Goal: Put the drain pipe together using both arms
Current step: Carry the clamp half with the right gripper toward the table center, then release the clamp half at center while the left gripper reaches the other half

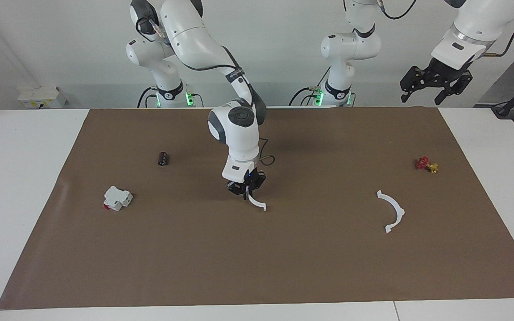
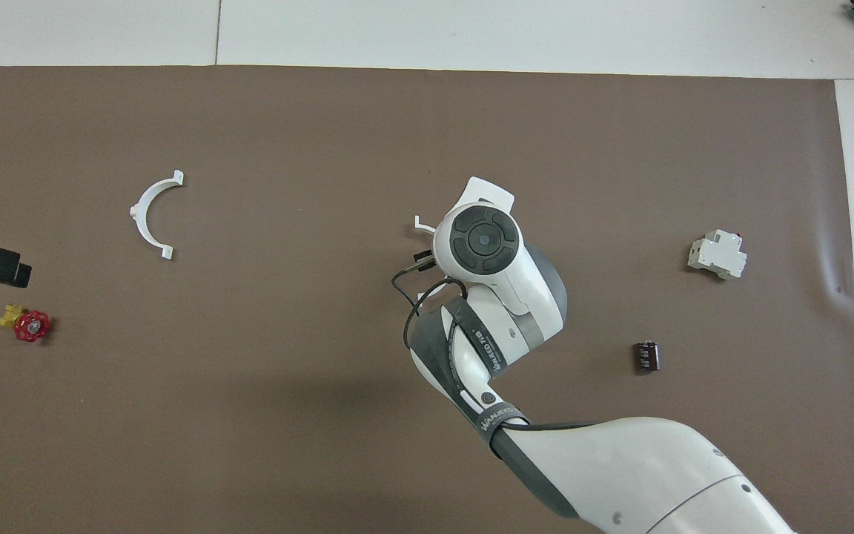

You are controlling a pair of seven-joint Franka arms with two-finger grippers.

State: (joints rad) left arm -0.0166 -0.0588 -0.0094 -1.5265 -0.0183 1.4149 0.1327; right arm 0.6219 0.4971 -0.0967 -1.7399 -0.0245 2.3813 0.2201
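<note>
The drain pipe is in two white arcs on the brown mat (image 1: 283, 267). My right gripper (image 1: 247, 189) is low over the middle of the mat, shut on the middle of one arc (image 1: 258, 204), which hangs down to the mat. In the overhead view my right wrist hides this gripper, and only the ends of that arc (image 2: 421, 222) show. The other arc (image 1: 393, 211) lies flat toward the left arm's end of the table; it also shows in the overhead view (image 2: 151, 215). My left gripper (image 1: 435, 84) waits open and empty, raised over that end of the table.
A blocky white-and-red part (image 1: 117, 198) and a small black cylinder (image 1: 163, 158) lie toward the right arm's end. A small red-and-yellow valve (image 1: 426, 164) lies nearer to the robots than the loose arc.
</note>
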